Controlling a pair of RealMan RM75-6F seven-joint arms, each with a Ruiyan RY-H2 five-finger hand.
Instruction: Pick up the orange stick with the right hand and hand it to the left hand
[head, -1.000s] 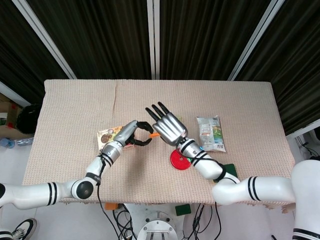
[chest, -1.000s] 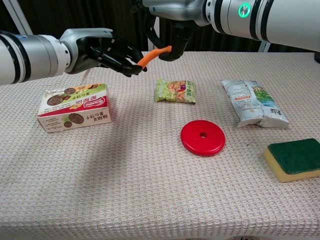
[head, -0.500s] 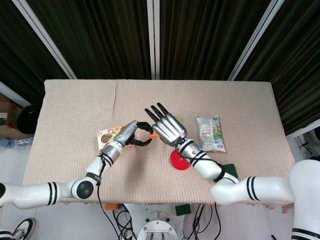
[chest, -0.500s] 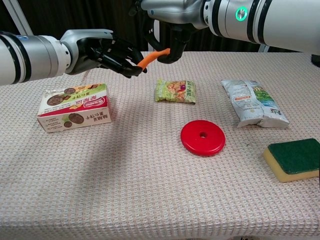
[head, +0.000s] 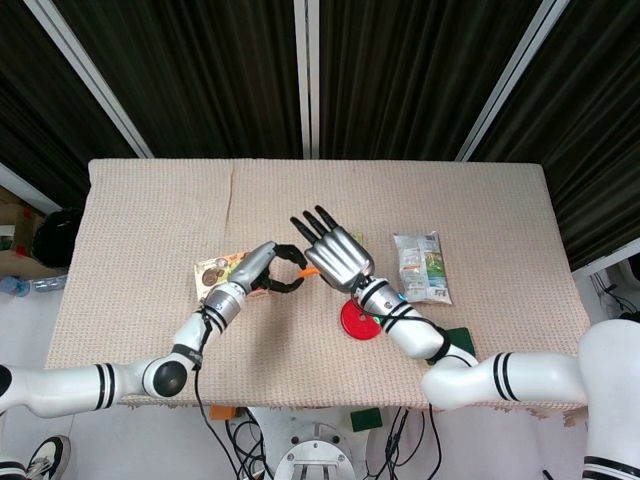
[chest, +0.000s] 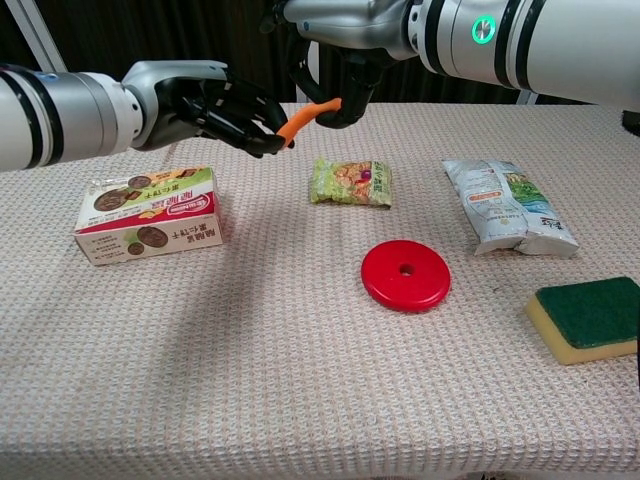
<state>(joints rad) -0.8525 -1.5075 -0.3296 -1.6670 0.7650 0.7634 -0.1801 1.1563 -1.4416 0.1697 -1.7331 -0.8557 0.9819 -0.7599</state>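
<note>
The orange stick (chest: 306, 117) hangs in the air above the table, slanting down to the left; in the head view only a short piece of the stick (head: 310, 269) shows between the two hands. My right hand (chest: 338, 62) pinches its upper right end between thumb and finger, with the other fingers spread, as the back of the right hand (head: 338, 255) shows from above. My left hand (chest: 215, 108) reaches in from the left and its dark fingertips curl around the stick's lower left end. From above, the left hand (head: 266, 268) forms a ring around that end.
A cookie box (chest: 150, 212) lies below the left hand. A green snack packet (chest: 350, 182), a red disc (chest: 405, 274), a white bag (chest: 505, 205) and a yellow-green sponge (chest: 590, 318) lie to the right on the woven tablecloth (chest: 250, 380).
The left hand's fingers are still curled around the stick's lower end. The right hand and the stick have barely shifted.
</note>
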